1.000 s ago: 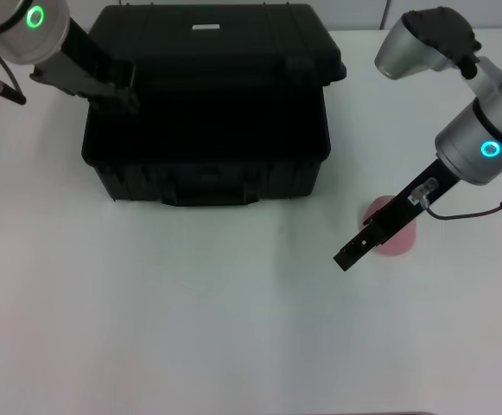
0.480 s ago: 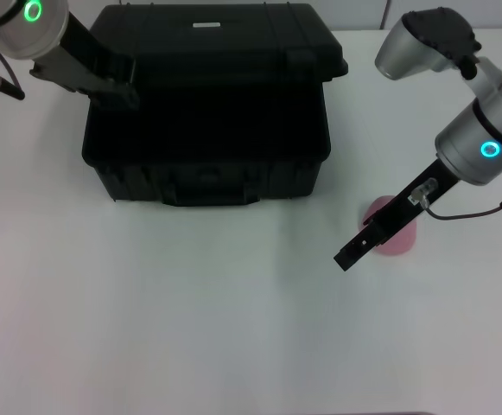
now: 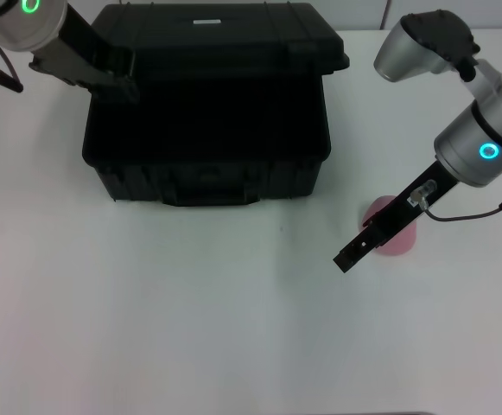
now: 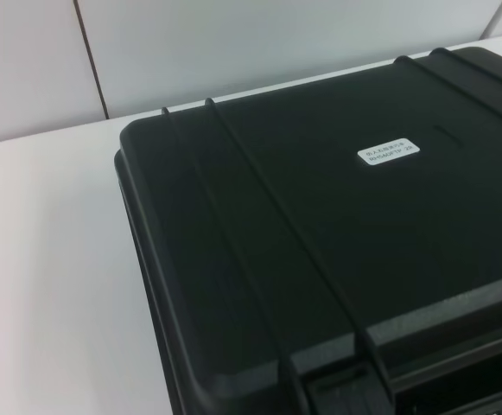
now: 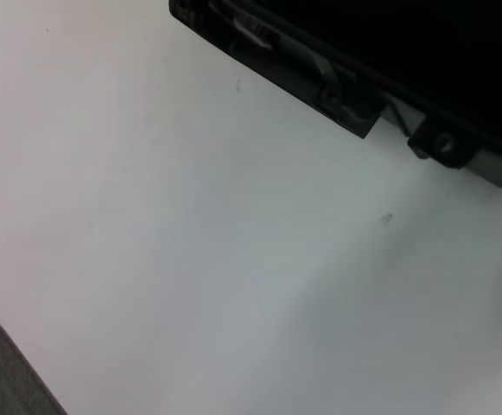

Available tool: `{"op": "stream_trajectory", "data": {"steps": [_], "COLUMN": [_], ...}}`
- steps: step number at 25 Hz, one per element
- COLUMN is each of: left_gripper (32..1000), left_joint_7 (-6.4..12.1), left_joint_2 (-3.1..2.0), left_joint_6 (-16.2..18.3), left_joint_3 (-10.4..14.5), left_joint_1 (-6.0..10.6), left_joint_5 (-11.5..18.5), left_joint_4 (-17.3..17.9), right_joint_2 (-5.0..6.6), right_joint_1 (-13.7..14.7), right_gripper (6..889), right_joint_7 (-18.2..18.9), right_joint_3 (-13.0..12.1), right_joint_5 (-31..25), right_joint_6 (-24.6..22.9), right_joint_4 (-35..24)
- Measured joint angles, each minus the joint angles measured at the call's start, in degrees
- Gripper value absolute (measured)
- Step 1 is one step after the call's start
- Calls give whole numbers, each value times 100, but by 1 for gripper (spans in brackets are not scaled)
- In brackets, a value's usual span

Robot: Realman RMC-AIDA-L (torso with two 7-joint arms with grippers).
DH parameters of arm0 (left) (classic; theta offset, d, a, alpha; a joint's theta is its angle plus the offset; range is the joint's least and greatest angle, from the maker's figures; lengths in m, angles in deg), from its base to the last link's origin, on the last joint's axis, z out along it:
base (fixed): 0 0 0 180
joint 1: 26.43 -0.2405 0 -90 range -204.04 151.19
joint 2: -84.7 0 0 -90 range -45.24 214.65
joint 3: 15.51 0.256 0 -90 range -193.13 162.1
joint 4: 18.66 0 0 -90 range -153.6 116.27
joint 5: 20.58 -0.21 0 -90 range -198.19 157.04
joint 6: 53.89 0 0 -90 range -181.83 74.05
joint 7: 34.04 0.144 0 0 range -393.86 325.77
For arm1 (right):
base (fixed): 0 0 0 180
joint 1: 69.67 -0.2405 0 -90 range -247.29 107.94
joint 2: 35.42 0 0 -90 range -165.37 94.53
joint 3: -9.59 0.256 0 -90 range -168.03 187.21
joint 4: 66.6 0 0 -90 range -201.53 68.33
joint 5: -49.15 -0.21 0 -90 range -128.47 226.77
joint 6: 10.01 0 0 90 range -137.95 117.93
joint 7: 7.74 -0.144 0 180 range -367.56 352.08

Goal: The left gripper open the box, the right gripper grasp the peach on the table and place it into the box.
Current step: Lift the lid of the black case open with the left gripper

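The black box (image 3: 207, 169) stands at the back middle of the white table, its lid (image 3: 233, 43) lifted a little above the dark body. My left gripper (image 3: 117, 80) is at the lid's front left corner, black against black. The left wrist view shows the lid's ribbed top (image 4: 320, 259) with a white label (image 4: 390, 151). The pink peach (image 3: 399, 242) lies on the table right of the box. My right gripper (image 3: 347, 256) slants across it from above and hides part of it, its tip on the peach's left.
The table (image 3: 190, 328) stretches white in front of the box. The right wrist view shows the box's front rim with latches (image 5: 346, 99) and bare table (image 5: 190, 259). A grey patch (image 5: 0, 372) sits in that view's corner.
My left arm has drawn back and up a little, and the lid has risen slightly with it. The right arm and the peach have not moved.
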Motion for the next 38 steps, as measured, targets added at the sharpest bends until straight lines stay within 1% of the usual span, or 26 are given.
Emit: {"op": "stream_trajectory", "data": {"steps": [5, 15, 23, 28, 38], "left_gripper": [381, 381, 381, 381, 381], "left_joint_7": [58, 60, 67, 68, 82], "left_joint_2": [1, 0, 0, 0, 0], "left_joint_6": [13, 17, -2, -8, -8], "left_joint_3": [-101, -104, -221, -229, -234], "left_joint_1": [7, 39, 62, 85, 125], "left_joint_5": [5, -18, -29, -35, -37], "left_joint_4": [1, 48, 89, 148, 150], "right_joint_2": [0, 0, 0, 0, 5], "right_joint_1": [0, 0, 0, -3, -8], "right_gripper": [799, 799, 799, 799, 798], "right_joint_7": [0, 0, 0, 1, 6], "right_joint_3": [0, 0, 0, 0, 0], "right_joint_5": [0, 0, 0, 0, 0], "right_joint_6": [0, 8, 9, 9, 9], "right_joint_4": [-1, -2, -2, -2, -2]}}
